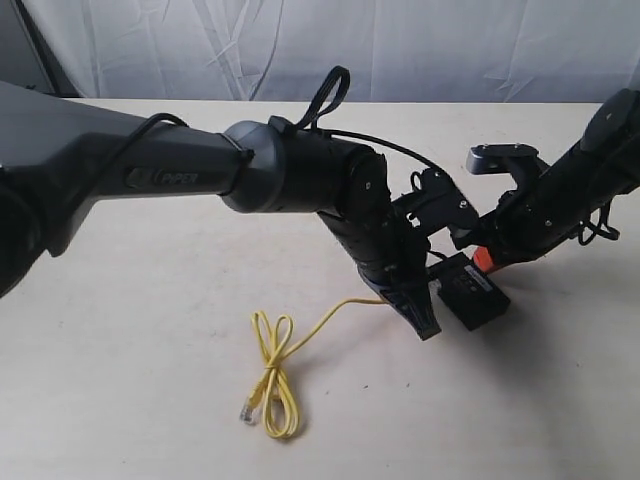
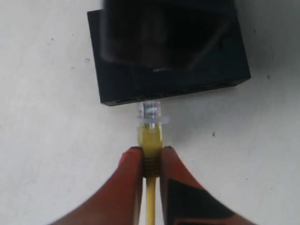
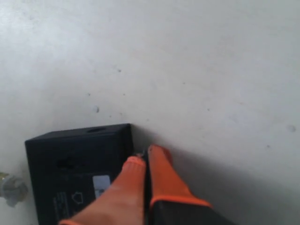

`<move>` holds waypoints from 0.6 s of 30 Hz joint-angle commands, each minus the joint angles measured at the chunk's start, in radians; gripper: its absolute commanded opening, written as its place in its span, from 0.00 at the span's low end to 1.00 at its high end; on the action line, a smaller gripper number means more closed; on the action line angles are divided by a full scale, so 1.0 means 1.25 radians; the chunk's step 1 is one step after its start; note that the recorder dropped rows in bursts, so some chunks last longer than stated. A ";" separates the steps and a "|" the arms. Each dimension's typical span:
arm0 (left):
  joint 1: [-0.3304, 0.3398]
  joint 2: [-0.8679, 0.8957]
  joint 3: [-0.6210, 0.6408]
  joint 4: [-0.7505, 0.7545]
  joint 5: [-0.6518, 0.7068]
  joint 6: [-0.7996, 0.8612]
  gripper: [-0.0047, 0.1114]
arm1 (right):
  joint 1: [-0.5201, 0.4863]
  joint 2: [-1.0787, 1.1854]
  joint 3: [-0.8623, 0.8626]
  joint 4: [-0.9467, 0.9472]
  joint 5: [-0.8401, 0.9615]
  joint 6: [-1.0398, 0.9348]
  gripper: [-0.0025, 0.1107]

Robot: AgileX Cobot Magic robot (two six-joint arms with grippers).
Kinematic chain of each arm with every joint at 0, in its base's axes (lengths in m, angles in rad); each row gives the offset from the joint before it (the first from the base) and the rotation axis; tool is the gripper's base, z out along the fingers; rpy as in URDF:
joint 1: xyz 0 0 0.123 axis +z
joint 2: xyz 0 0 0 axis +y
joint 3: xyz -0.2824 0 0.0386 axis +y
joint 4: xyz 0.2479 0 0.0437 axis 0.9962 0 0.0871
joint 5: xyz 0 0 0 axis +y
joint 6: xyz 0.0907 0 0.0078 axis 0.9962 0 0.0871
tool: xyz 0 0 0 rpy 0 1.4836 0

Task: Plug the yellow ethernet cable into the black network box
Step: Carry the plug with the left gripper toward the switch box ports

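Note:
The yellow ethernet cable (image 1: 276, 372) lies looped on the table, its free clear plug (image 1: 247, 411) at the near end. My left gripper (image 2: 150, 154) is shut on the yellow boot of the other end. That clear plug (image 2: 150, 112) points at the port side of the black network box (image 2: 117, 84), its tip right at the box's edge. My right gripper (image 3: 146, 157) is shut, its tips resting at one edge of the box (image 3: 75, 154), one finger lying over the top near the white label (image 3: 101, 183). In the exterior view the box (image 1: 485, 300) sits between the left gripper (image 1: 427, 325) and the right gripper (image 1: 482, 258).
The pale table (image 1: 140, 340) stretches left and forward of the cable loop. A white curtain (image 1: 400, 40) hangs behind the far edge. The left arm's thick grey link (image 1: 170, 170) spans the left half of the scene.

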 commanded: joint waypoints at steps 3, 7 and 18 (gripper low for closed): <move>-0.002 0.010 -0.007 -0.002 -0.005 -0.038 0.04 | -0.003 0.000 -0.001 0.015 0.004 -0.011 0.01; -0.002 0.010 -0.007 0.075 0.038 -0.107 0.04 | -0.003 0.000 -0.001 0.004 0.006 -0.011 0.01; -0.002 0.001 -0.007 0.159 0.041 -0.217 0.04 | -0.052 0.000 -0.005 0.089 0.030 0.058 0.01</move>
